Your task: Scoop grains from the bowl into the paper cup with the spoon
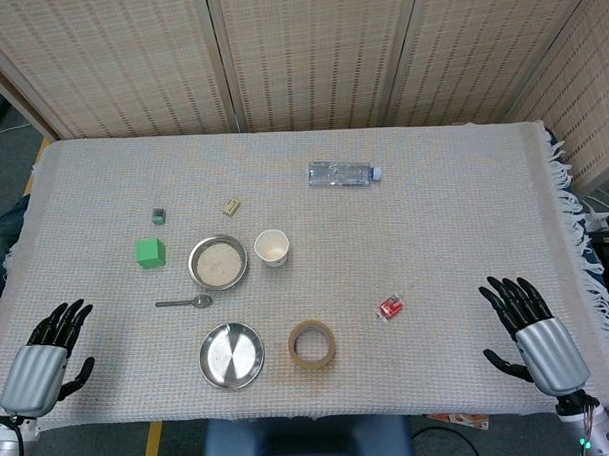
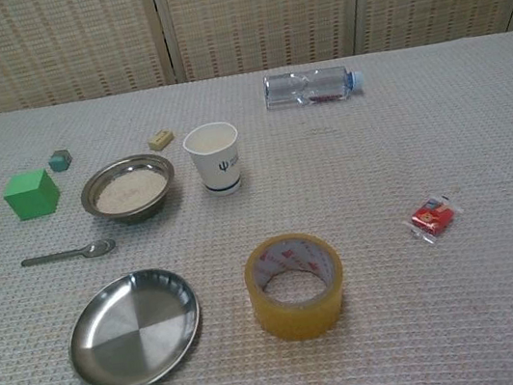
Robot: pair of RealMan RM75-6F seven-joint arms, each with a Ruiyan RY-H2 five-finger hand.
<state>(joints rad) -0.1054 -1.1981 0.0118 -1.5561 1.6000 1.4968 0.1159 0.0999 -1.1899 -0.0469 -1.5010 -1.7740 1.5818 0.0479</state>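
A steel bowl filled with pale grains sits left of centre on the cloth. Just to its right stands a white paper cup, upright. A metal spoon lies flat in front of the bowl, its bowl end pointing right. My left hand hovers at the near left edge, fingers spread, holding nothing. My right hand hovers at the near right, also spread and holding nothing. Both hands are far from the spoon and show only in the head view.
An empty steel plate and a tape roll lie near the front. A green cube, two small blocks, a lying water bottle and a red packet are scattered about.
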